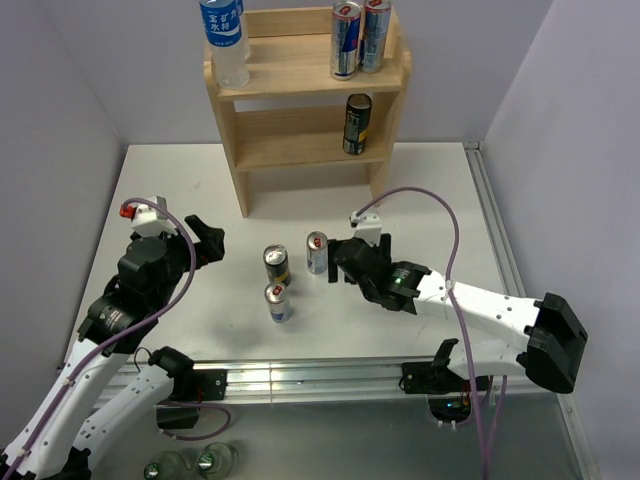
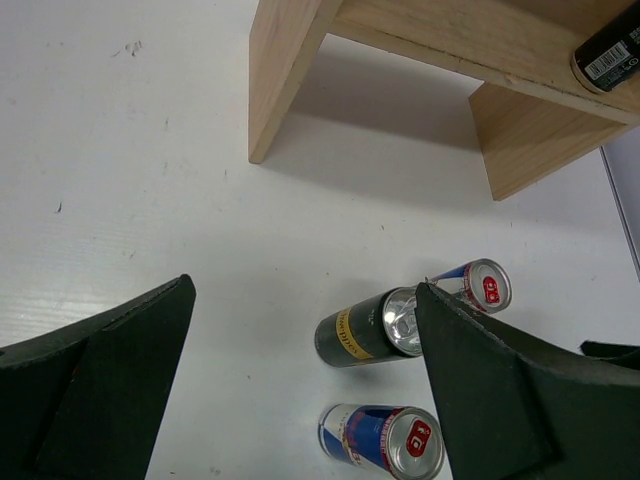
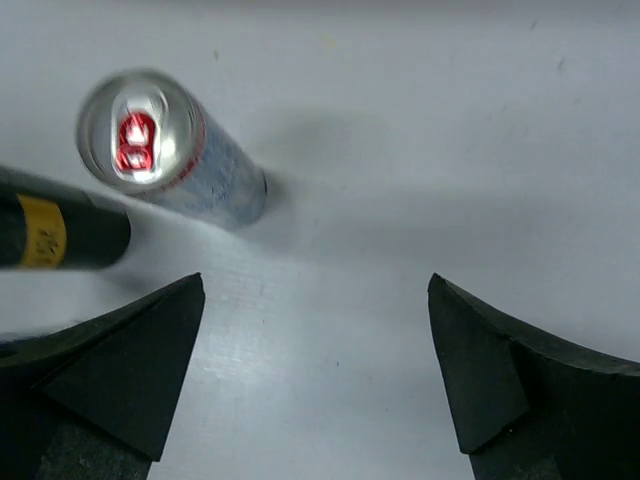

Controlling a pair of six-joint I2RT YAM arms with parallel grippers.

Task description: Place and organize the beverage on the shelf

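Note:
The light-wood shelf (image 1: 305, 100) stands at the back of the table. Its top tier holds two water bottles (image 1: 222, 40) and two blue-silver cans (image 1: 358, 38); its lower tier holds a black can (image 1: 357, 124). Three cans stand upright on the table: a black-and-gold can (image 1: 277, 265), a blue-silver can (image 1: 317, 252) and another blue-silver can (image 1: 279, 302). My left gripper (image 1: 205, 243) is open and empty, left of them; its view shows the black-and-gold can (image 2: 370, 328) and the shelf's side panel (image 2: 285, 70). My right gripper (image 1: 338, 262) is open and empty, just right of the blue-silver can (image 3: 170, 150).
A metal rail (image 1: 320, 375) runs along the table's near edge, and another (image 1: 495, 230) along the right edge. Grey walls close in on the left, back and right. Several bottles (image 1: 190, 462) lie below the near edge.

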